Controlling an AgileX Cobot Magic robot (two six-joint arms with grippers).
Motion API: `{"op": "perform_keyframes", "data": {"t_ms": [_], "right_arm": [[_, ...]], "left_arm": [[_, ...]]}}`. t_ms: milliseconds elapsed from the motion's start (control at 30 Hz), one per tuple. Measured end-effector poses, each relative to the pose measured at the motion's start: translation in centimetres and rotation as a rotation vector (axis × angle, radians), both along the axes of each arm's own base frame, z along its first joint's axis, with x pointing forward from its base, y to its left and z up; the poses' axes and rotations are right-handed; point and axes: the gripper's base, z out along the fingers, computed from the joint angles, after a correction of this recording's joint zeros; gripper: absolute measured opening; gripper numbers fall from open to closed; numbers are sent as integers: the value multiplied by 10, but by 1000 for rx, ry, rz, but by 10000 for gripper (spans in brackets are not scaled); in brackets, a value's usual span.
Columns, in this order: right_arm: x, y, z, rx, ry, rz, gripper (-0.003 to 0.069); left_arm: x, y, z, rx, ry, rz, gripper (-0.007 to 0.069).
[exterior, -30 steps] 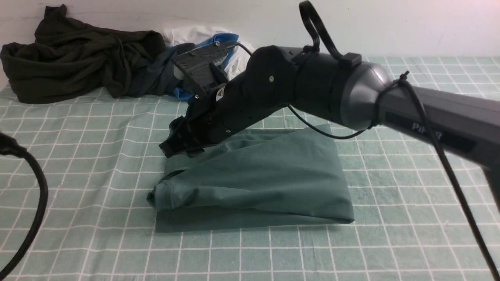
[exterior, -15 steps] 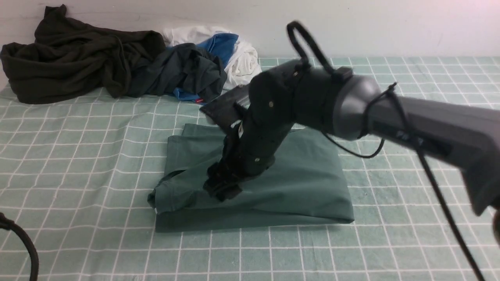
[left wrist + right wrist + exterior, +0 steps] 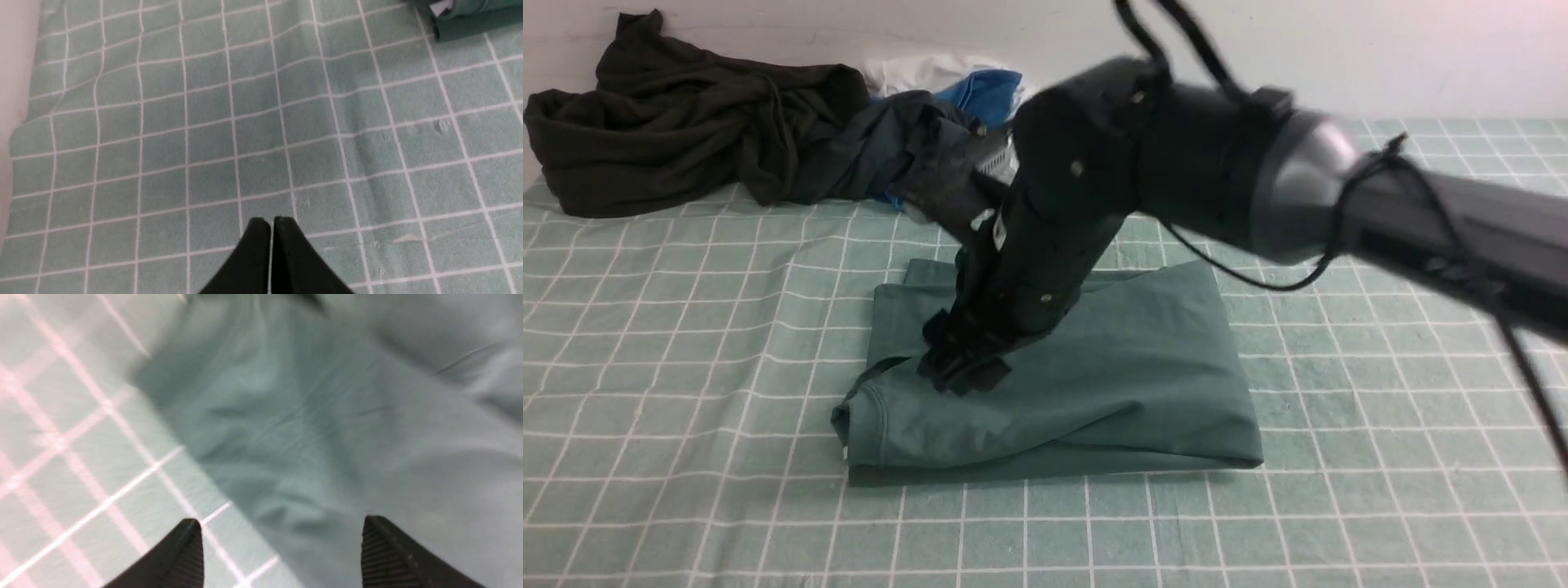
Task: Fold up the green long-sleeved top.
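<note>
The green long-sleeved top point(image 3: 1111, 384) lies folded into a rough rectangle in the middle of the checked cloth, its ribbed neck bulging at the near left corner. My right gripper point(image 3: 964, 371) hovers over the top's left part, jaws wide open and empty. In the right wrist view the top point(image 3: 327, 416) fills the middle and right of the picture, with the gripper point(image 3: 282, 539) over its edge. My left gripper point(image 3: 270, 222) is shut and empty above bare cloth; one corner of the top point(image 3: 461, 24) shows far from it. The left gripper is out of the front view.
A very dark olive-black garment point(image 3: 678, 114) lies heaped at the back left. A dark charcoal garment point(image 3: 882, 155) with blue and white clothes point(image 3: 984, 86) lies beside it. The green checked cloth point(image 3: 686, 343) covers the table up to the white back wall.
My right arm swung from the top's far left edge onto its middle, then shifted a little left and rose slightly. The left arm's cable has left the front view.
</note>
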Motion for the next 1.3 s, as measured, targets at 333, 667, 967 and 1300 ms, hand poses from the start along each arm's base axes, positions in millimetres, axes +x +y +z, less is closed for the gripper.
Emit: {"op": "perform_keyframes", "data": {"t_ms": [333,667,967,1300], "right_arm": [[-74,-103,85,173,-191,-61,277],[-179,-202,95,437,-459,-100,9],[-218,-237,79,532,-556,-107,-14],[-222,-240,73,532,-546,-110,-14]], "left_arm": [[-22,4,-2,-27,-188,-10,-4],[-22,4,-2,-27,-187,-10,-4],[-22,4,-2,-27,-187,-10,-4],[-22,4,-2,-27,-187,-9,-4]]}}
